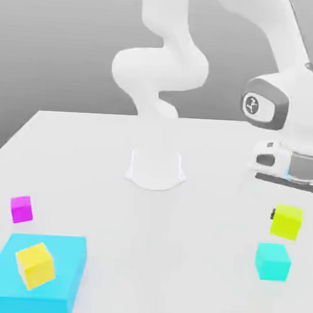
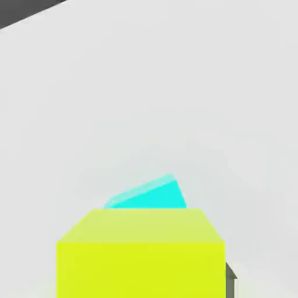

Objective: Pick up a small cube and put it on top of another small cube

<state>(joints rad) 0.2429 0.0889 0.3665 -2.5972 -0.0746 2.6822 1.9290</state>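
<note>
The white table is seen with a large cyan block at the exterior view's near left, a golden-yellow cube set on it and a magenta cube just beyond. At the near right the lime cube is held off the table in the clenched gripper, with the small cyan cube below and slightly nearer (so the coming move is judged a short shift, then a descent). The hand is pointed downward.

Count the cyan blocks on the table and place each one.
2. A small cyan cube sits at the exterior view's right, just below the lime cube; a large flat cyan block lies lower left, under a yellow cube.
</note>
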